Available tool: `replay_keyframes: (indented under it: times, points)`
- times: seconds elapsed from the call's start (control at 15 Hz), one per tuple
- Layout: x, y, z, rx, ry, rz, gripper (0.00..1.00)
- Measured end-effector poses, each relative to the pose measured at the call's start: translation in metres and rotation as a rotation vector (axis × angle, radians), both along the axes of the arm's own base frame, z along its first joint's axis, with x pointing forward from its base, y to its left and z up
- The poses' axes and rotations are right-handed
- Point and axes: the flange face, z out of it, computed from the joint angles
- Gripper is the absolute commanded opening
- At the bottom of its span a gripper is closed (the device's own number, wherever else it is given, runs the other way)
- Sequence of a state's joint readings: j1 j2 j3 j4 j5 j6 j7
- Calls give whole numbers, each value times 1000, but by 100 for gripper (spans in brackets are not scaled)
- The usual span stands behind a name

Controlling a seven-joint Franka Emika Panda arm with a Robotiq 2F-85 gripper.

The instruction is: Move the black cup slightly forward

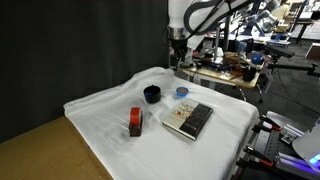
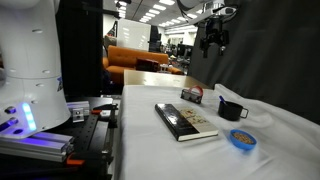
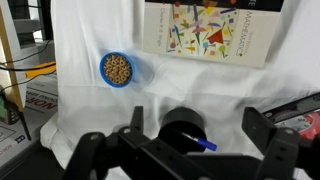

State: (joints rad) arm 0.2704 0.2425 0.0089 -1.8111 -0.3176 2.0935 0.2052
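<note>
The black cup is small, squat and round. It stands on the white cloth beside the book and shows in both exterior views. In the wrist view the black cup lies straight below, between the two fingers, with a small blue-tipped stick across its mouth. My gripper hangs high above the table, well clear of the cup, and shows in both exterior views. In the wrist view the gripper is open and empty.
A red-and-black tape dispenser, a colourful book and a small blue bowl lie on the white cloth. The cloth's edges drop off near the robot base.
</note>
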Motion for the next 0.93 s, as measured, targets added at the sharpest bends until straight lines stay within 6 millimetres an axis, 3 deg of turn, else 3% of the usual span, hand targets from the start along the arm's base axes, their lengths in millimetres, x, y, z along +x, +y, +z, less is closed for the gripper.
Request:
replay_keyframes:
  times: [0.93]
  points:
    - [-1,2,-1,1,3,2,100]
